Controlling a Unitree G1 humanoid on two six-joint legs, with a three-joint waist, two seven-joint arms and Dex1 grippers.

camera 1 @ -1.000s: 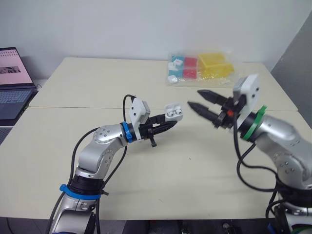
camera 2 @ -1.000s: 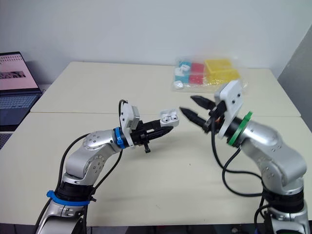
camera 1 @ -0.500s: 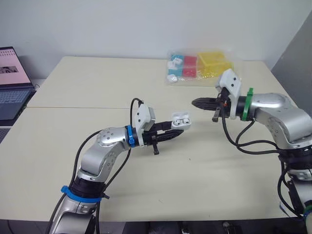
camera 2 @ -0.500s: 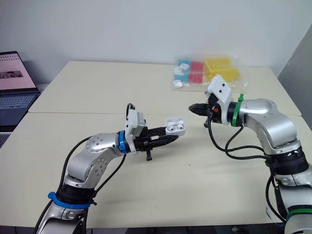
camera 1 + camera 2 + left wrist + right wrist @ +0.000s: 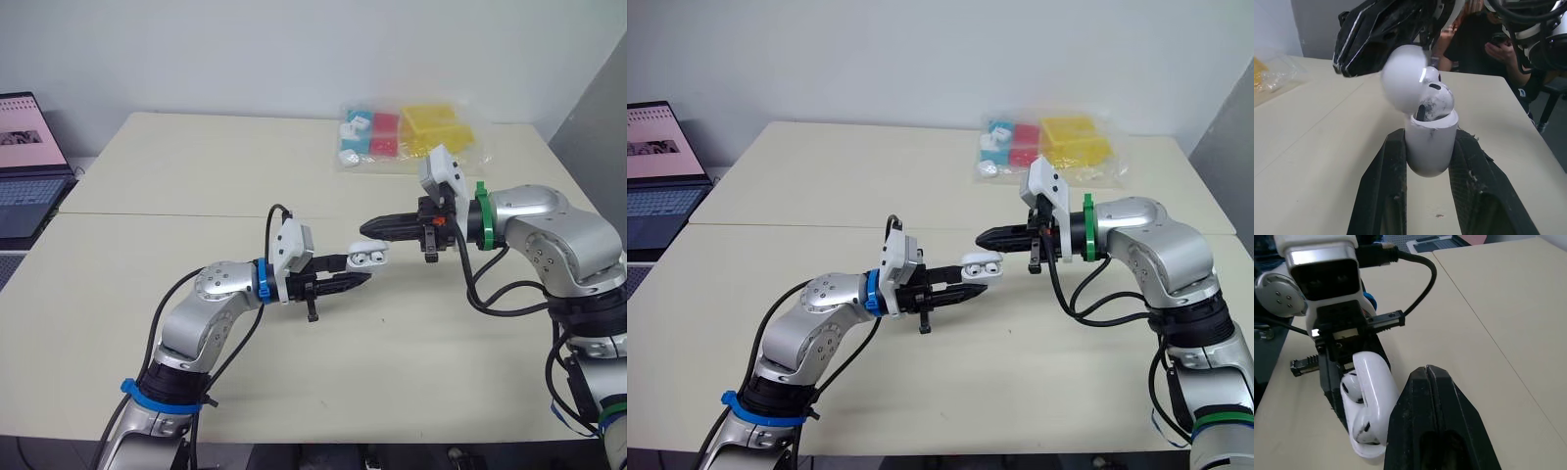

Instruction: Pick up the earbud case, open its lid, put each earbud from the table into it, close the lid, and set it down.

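Fingers of the left gripper [image 5: 356, 271] pinched the small white plastic earbud case [image 5: 369, 257], its rounded lid [image 5: 1400, 78] hinged open, above the pale beige table [image 5: 196, 186]. The right gripper [image 5: 370, 228], fingers pressed together, pointed right at that lid.

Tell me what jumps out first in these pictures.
The left pincer holds a white earbud case above the table middle, lid open with earbuds inside. The right pincer, shut, points its tip at that lid. A clear bag of coloured blocks lies at the table's far edge.
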